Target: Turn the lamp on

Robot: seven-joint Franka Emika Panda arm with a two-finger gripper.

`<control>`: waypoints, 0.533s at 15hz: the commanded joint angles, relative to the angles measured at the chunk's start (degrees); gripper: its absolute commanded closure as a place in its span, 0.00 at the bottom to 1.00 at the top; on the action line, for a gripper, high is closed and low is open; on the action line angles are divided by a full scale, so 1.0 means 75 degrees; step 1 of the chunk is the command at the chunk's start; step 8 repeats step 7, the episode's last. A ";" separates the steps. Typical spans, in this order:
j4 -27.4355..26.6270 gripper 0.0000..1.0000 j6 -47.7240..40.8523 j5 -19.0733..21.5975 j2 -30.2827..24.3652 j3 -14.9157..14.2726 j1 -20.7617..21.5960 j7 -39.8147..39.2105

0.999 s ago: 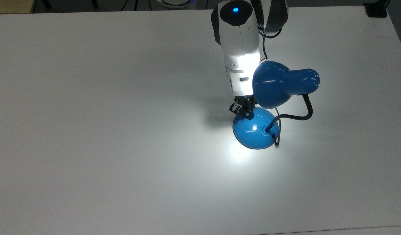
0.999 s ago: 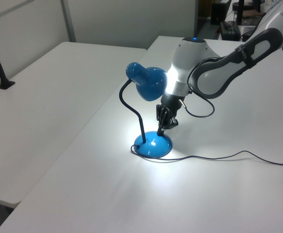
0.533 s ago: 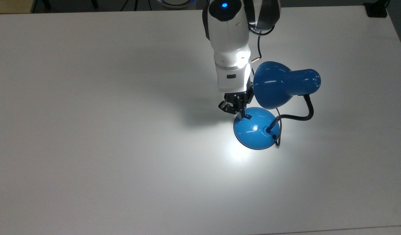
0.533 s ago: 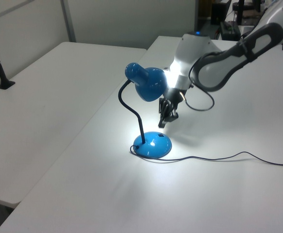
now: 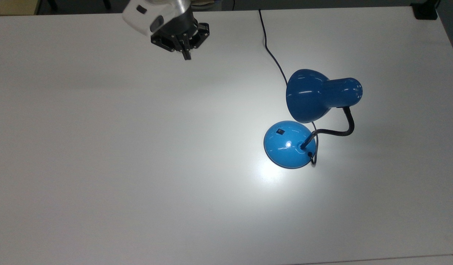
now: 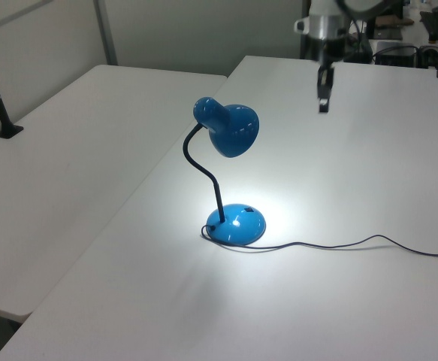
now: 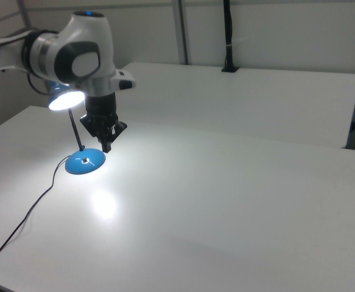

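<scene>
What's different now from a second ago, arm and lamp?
The gripper has pulled off the lamp's base, up and away toward the top view's upper left, holding nothing. The lamp stays lit and in place, switch now uncovered.

Lamp and gripper on the desk — well apart

In the top view the lamp (image 5: 290,144) stands right of centre on the desk (image 5: 101,165); the gripper (image 5: 186,55) hangs far upper left.
</scene>
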 commanded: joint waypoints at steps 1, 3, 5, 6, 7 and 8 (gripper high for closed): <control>0.0678 0.00 -0.0697 -0.0296 -0.0145 0.0135 -0.0494 0.0785; 0.0902 0.00 -0.1059 -0.0308 -0.0121 0.0054 -0.0529 0.1031; 0.1206 0.00 -0.1446 -0.0331 -0.0133 -0.0087 -0.0553 0.1149; 0.1242 0.00 -0.1459 -0.0343 -0.0133 -0.0134 -0.0553 0.1149; 0.1254 0.00 -0.1448 -0.0343 -0.0156 -0.0204 -0.0565 0.1149; 0.1254 0.00 -0.1448 -0.0343 -0.0156 -0.0204 -0.0565 0.1149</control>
